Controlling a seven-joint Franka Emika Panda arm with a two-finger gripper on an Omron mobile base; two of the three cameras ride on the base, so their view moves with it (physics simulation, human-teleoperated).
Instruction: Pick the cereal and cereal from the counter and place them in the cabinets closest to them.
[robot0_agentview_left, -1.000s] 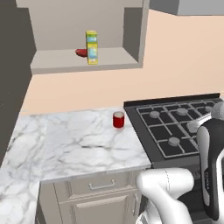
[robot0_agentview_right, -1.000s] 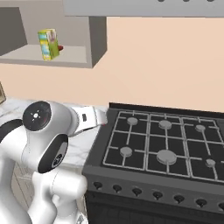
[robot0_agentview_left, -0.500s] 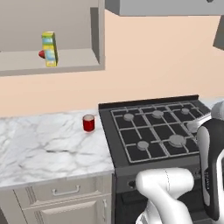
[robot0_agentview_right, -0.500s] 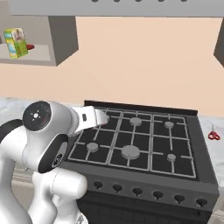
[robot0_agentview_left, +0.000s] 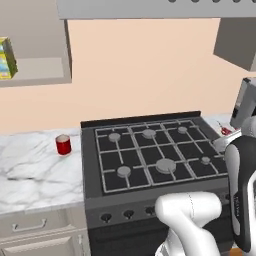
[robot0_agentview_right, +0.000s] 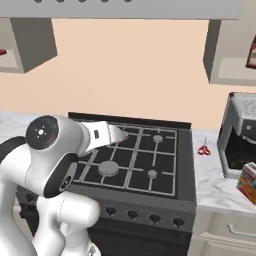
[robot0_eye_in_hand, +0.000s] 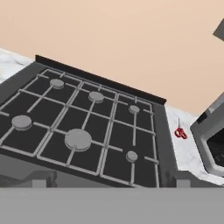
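Claw: jaws standing wide apart w/ nothing between them; two grey tips (robot0_eye_in_hand: 107, 178) poking up at bottom of hand view, looking down over the hob.
Arm: white arm (robot0_agentview_right: 75, 142) reaching out over front-left part of hob in right base view.
Yellow cereal box: sitting upright on shelf of open wall cupboard (robot0_agentview_left: 37, 70), near its middle; box (robot0_agentview_left: 6, 59) half cut off by frame edge.
Orange-red cereal box: resting on counter (robot0_agentview_right: 220, 187) right of hob, near its front edge, just in front of grey appliance; box (robot0_agentview_right: 248, 183) cut off by frame edge, so can't tell if leaning.
Right cupboard: open wall cupboard (robot0_agentview_right: 227, 75) hanging above that counter, w/ a dark-red item (robot0_agentview_right: 251, 54) inside, too cropped to name.
Hob: black gas hob (robot0_agentview_left: 155, 155) lying between the two counter stretches, burners bare.
Red cup: standing upright on left counter (robot0_agentview_left: 35, 180), near back, just left of hob; cup (robot0_agentview_left: 63, 145).
Scissors: red-handled pair (robot0_agentview_right: 203, 149) lying flat on right counter, btwn hob and appliance.
Appliance: grey box w/ dark front (robot0_agentview_right: 240, 142) taking up back of right counter, right beside the orange-red box.
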